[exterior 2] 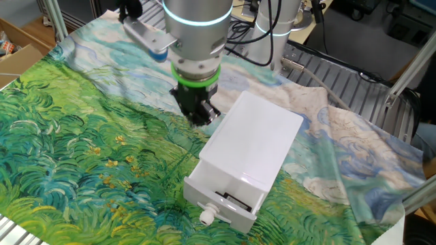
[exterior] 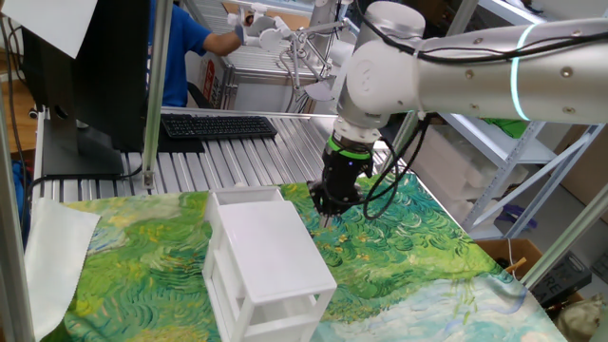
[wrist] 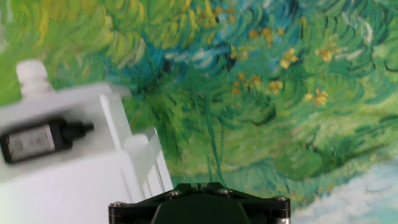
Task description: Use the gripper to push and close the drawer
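Observation:
The white cabinet (exterior 2: 255, 139) lies on the painted cloth. Its drawer (exterior 2: 226, 208) stands a little way out at the near end, with a white knob (exterior 2: 206, 217) on its front and a small black item (exterior 2: 231, 199) inside. The drawer also shows in the hand view (wrist: 74, 99) at the left, with the black item (wrist: 43, 140) in it. My black gripper (exterior 2: 198, 116) with its green ring hangs low over the cloth beside the cabinet's far left corner, away from the drawer front. Its fingers look together and hold nothing. In one fixed view the gripper (exterior: 330, 207) is just to the right of the cabinet (exterior: 266, 247).
The green and blue painted cloth (exterior 2: 82, 150) covers the table. A keyboard (exterior: 218, 125) and a monitor (exterior: 85, 76) stand at the back on the metal slats. A person in blue (exterior: 185, 43) is behind the table. Cables (exterior: 399, 180) hang from the arm.

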